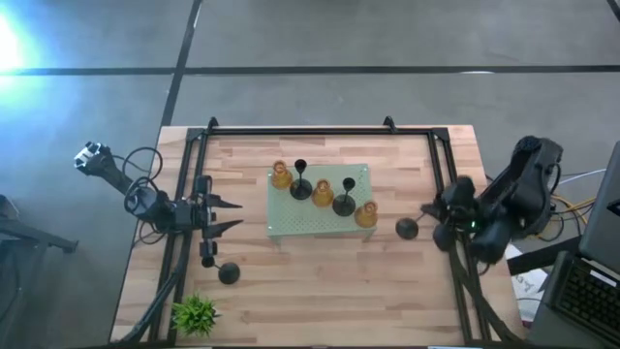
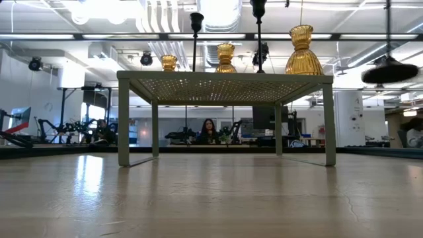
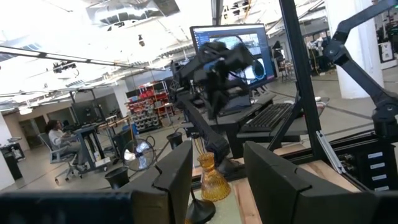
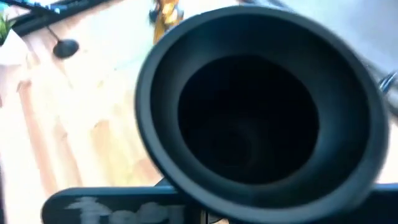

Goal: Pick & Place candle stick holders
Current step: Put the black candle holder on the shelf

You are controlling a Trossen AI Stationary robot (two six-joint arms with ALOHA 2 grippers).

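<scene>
A pale green perforated stand (image 1: 320, 225) sits mid-table. On it stand three amber holders (image 1: 281, 175) (image 1: 323, 191) (image 1: 365, 214) and two black ones (image 1: 300, 184) (image 1: 344, 202). Another black holder (image 1: 229, 273) rests on the wood near the left front. My right gripper (image 1: 436, 215) is just right of the stand and shut on a black holder (image 1: 407, 229), whose open cup fills the right wrist view (image 4: 249, 118). My left gripper (image 1: 231, 215) is open and empty left of the stand, pointing at it. An amber holder (image 3: 211, 177) shows between its fingers. My right gripper holds the black holder from the table's right side. The holder's hollow round cup (image 4: 249, 118) faces the wrist camera and hides the fingers, so the part held cannot be told. The base (image 2: 390, 71) hangs clear of the table.
A small green plant (image 1: 194, 313) stands at the near left corner. A black frame rail (image 1: 320, 131) runs along the far edge and down both sides. A laptop (image 1: 581, 291) sits off the table at the right. A person (image 2: 208, 129) sits far behind.
</scene>
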